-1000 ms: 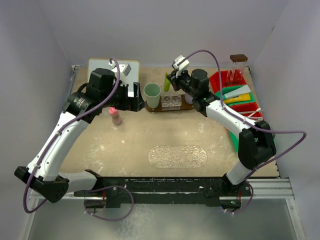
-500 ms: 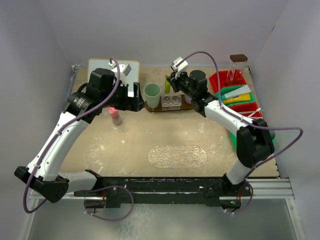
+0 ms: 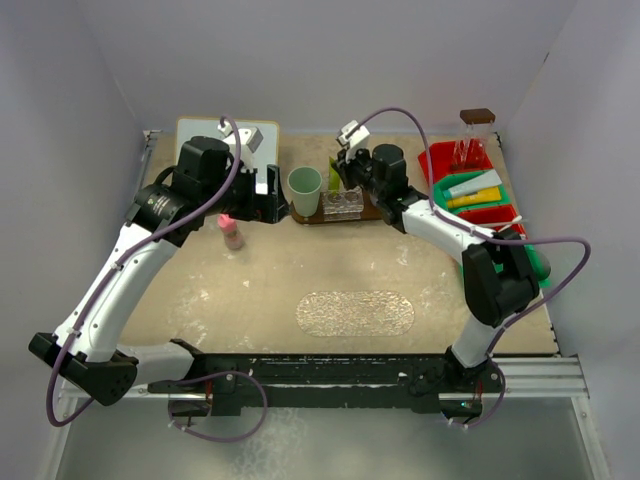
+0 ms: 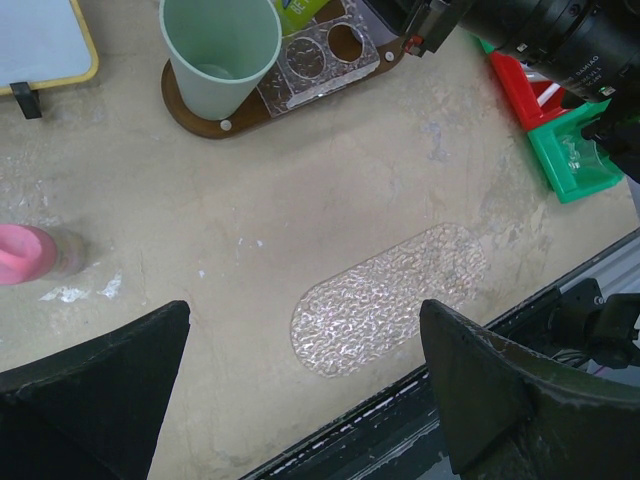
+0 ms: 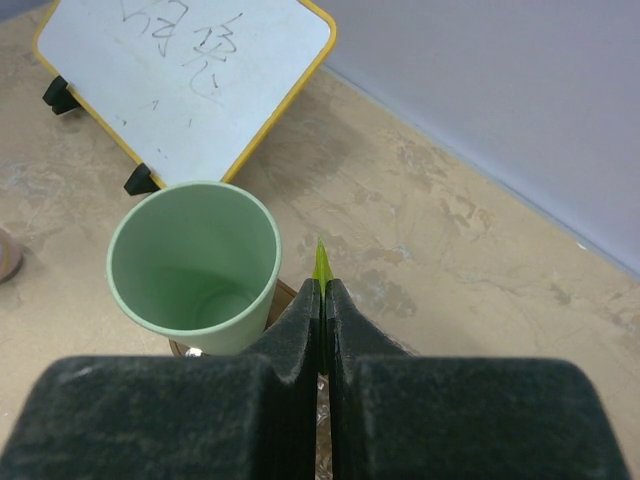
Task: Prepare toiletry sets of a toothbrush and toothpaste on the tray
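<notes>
Across the table [image 3: 260,290], both my pincers reach to its 12 o'clock edge. The bins [image 3: 497,214] at 3 o'clock hold spare tubes [image 3: 473,191]. The tray [image 3: 304,218] lies at 12 o'clock, with the cup [image 3: 304,190] on its 9 o'clock end and the rack [image 3: 342,203] next to the cup.

My left pincer [image 4: 303,320] hangs released, fingers wide, nothing between them. From its wrist the cup sits at 11 o'clock, well apart.

My right pincer [image 5: 322,300] is clenched on the flat end of the green tube [image 5: 321,262] over the rack's far edge, with the cup just beside at 9 o'clock. I cannot tell whether the tube touches the rack.
</notes>
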`<move>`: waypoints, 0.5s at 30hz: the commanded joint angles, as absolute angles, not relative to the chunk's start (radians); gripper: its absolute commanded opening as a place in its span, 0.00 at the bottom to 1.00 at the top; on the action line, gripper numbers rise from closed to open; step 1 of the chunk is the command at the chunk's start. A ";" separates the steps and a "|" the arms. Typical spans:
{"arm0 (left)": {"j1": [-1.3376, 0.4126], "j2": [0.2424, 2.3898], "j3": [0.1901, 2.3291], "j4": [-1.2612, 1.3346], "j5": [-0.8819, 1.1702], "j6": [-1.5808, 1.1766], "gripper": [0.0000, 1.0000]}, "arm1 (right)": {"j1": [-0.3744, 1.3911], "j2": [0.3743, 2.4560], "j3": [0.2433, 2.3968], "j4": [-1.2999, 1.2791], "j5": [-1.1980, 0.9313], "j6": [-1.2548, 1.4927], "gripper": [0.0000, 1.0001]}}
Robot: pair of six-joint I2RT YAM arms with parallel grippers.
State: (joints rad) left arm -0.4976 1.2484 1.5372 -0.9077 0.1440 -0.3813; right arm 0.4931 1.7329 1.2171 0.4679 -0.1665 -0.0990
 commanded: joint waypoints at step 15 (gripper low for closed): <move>-0.491 1.242 1.584 -0.900 0.127 -0.360 0.93 | 0.508 1.775 1.230 0.595 -0.131 -0.076 0.00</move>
State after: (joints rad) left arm -0.4976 1.2484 1.5375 -0.9085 0.1368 -0.3779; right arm 0.5030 1.7863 1.2171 0.5011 -0.1474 -0.0879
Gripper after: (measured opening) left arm 0.938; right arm 0.009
